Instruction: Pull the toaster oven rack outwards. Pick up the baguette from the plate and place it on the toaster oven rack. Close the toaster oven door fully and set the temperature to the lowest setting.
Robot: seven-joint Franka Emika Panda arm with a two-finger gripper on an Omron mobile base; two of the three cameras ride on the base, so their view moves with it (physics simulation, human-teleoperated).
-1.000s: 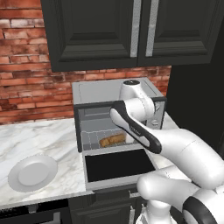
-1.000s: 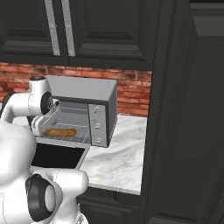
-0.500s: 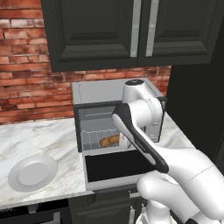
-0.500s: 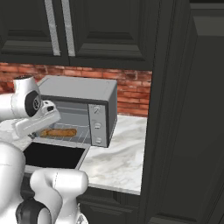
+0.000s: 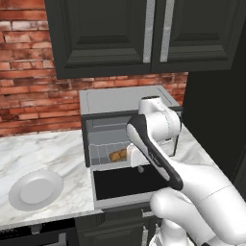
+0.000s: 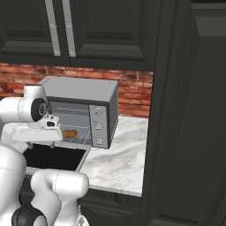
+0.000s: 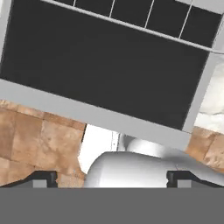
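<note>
The gripper (image 7: 111, 177) is hanging above the toaster oven door (image 7: 103, 65), its fingertips (image 7: 43, 178) spread wide apart and holding nothing, probably because the baguette (image 5: 118, 154) is already lying on the toaster oven rack (image 5: 106, 153) inside the toaster oven (image 6: 84, 110). The left base view is showing the plate (image 5: 36, 190) bare, left of the oven; the right base view is showing the knobs (image 6: 98, 126).

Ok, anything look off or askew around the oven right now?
Nothing stands out. The baguette lies on the toaster oven rack, the toaster oven door hangs open flat, and the plate sits bare on the counter.
</note>
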